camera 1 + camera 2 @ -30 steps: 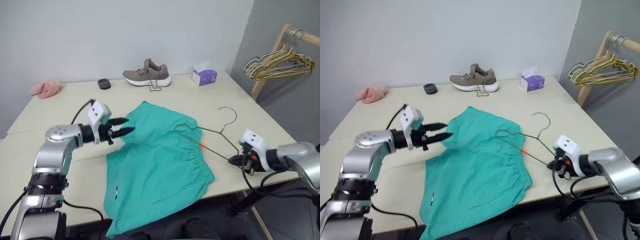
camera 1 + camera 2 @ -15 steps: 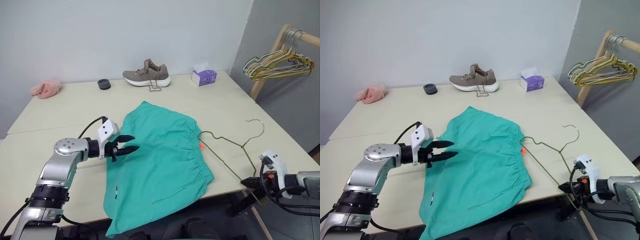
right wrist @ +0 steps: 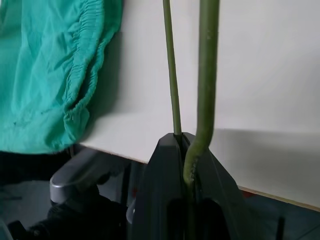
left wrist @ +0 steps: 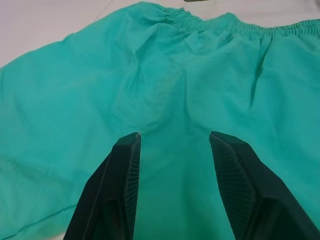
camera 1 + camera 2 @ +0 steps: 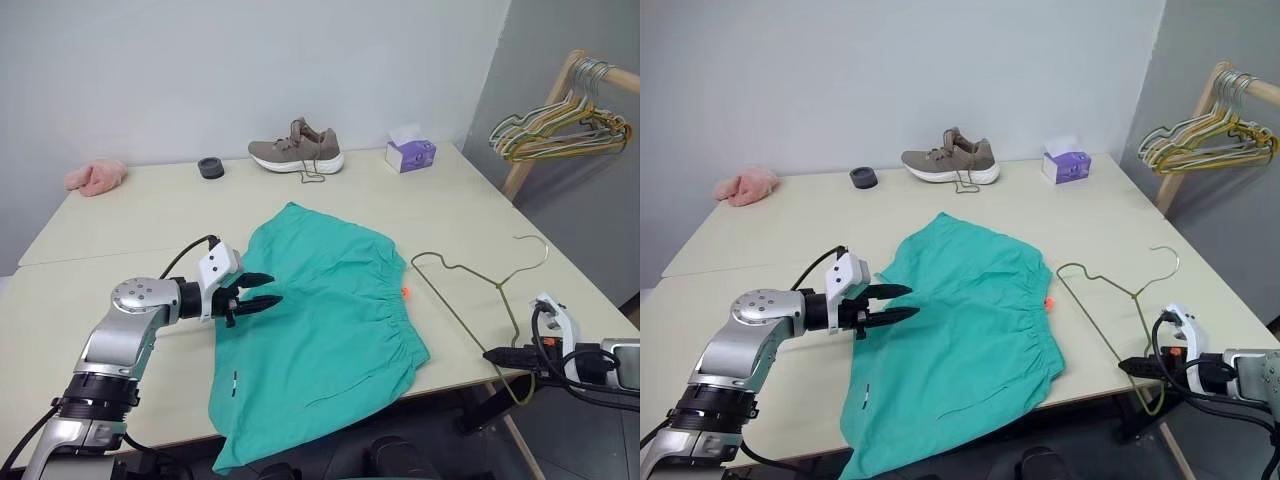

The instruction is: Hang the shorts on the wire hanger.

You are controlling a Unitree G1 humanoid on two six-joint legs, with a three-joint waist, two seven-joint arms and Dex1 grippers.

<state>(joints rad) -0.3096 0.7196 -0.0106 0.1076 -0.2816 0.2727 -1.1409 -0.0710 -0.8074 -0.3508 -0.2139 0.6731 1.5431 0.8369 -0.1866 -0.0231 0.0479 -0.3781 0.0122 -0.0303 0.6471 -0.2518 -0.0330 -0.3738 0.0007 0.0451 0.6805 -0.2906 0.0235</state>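
Pulled clear of the teal-green fabric shorts (image 5: pixel 320 320), the thin olive-gold wire hanger (image 5: pixel 478 295) now lies flatter, pinched in the right end effector (image 5: pixel 497 354); the left end effector (image 5: pixel 262 292), half-open and empty, has lowered over the cloth, so threading must restart.

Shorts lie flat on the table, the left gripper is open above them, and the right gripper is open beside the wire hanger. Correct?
Not quite: the right gripper is shut on the wire hanger, as the right wrist view shows. The shorts do lie on the table, with the left gripper open above them.
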